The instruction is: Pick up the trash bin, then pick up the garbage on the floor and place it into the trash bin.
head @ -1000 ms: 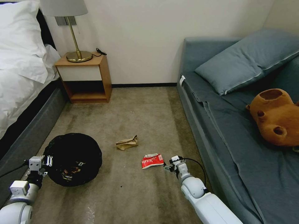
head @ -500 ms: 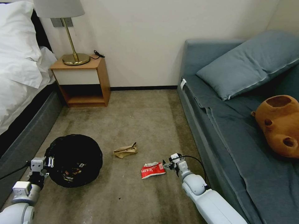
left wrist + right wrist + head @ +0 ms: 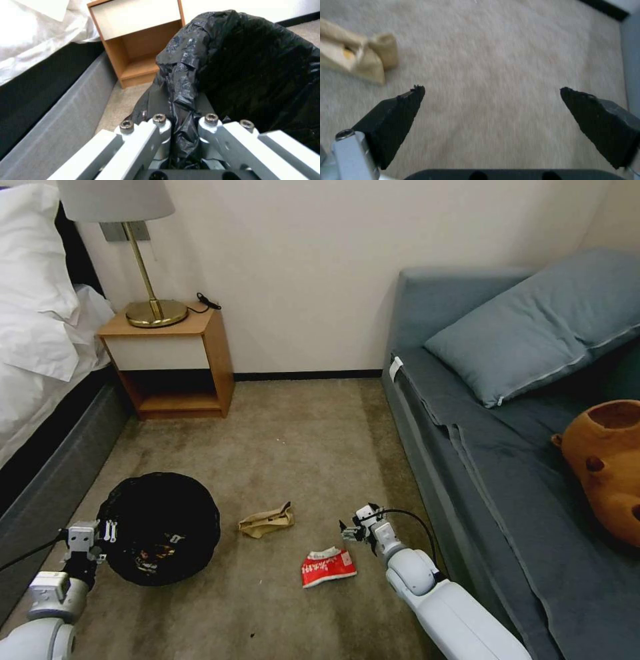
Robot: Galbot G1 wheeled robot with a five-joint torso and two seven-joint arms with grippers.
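From the head view, the trash bin (image 3: 160, 528) is held up off the carpet (image 3: 300, 447) near the grey bed base (image 3: 47, 493), with the left gripper (image 3: 87, 537) pinching its near rim. Two pieces of garbage are lying on the floor apart from each other: the tan paper bag (image 3: 267, 521) between bin and right arm, and the red-and-white packet (image 3: 327, 567) nearer the robot. The right gripper (image 3: 351, 529) is hovering low just beyond the packet, pointing toward the bag and carrying nothing. In the left wrist view, the left gripper (image 3: 181, 125) is clamping a fold of the wrinkly black liner at the bin's (image 3: 253, 65) rim, fingers closed tight on it, with the wooden nightstand (image 3: 140, 45) standing behind. In the right wrist view, the right gripper (image 3: 490, 91) is holding its fingertips (image 3: 406, 100) wide apart over bare carpet, the paper bag (image 3: 356, 62) lying off to one side. The bin seems secured, so the litter-collecting step looks to be in hand; the next move calls for centring the open fingers over one piece and descending onto it.
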